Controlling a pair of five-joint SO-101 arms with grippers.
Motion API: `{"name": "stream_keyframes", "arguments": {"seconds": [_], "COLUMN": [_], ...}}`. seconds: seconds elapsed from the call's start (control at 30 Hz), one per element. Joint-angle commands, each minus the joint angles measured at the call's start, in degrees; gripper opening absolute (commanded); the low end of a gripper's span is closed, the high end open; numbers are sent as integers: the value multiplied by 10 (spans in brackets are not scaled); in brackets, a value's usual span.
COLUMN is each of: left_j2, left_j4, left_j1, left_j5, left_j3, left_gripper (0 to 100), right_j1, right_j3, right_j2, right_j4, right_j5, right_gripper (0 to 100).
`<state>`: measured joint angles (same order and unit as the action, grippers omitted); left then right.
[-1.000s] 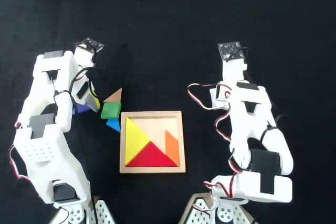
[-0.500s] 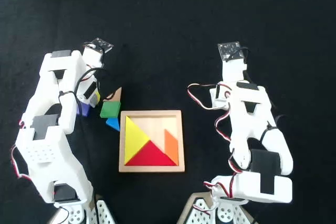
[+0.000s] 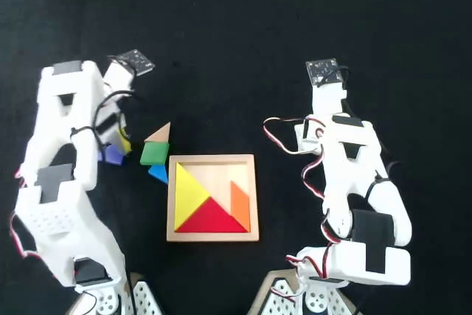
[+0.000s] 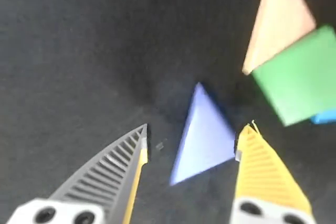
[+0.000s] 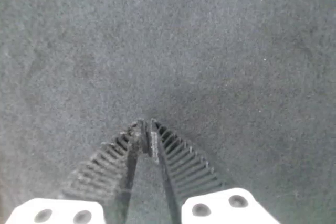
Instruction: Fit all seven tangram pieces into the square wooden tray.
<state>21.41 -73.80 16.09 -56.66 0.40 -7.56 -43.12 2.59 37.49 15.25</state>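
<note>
L gripper part open, ribbed fingers either side of flat violet-blue triangle, nothing gripped. Matte green square & tan wood triangle lie just past its yellow finger. Square wooden tray is beyond those, holding yellow triangle, red triangle & orange piece. R gripper closed, empty, over black cloth.

Wooden tray holding yellow triangle, red triangle, orange piece, green square just outside
</note>
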Motion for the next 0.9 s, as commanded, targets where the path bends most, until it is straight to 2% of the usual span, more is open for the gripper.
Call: {"name": "stream_keyframes", "arguments": {"seconds": [0.0,0.13,0.23,0.47,0.67,0.87], "left_j2": [-36,-23,-11,-4,-9,-4], "left_j4": [-8,7,29,-7,-4,47], "left_j1": [21,18,17,12,13,13], "left_j5": [-47,-76,-70,-69,-69,-66], "left_j3": [-21,6,12,18,57,65], "left_gripper": [275,273,274,274,275,275], "right_j1": [6,6,6,6,6,6], "right_j3": [22,22,22,22,22,22], "right_j2": [0,0,0,0,0,0], "right_j4": [-2,-2,-2,-2,-2,-2], "right_j5": [4,4,4,4,4,4], "right_gripper": [11,11,11,11,11,11]}}
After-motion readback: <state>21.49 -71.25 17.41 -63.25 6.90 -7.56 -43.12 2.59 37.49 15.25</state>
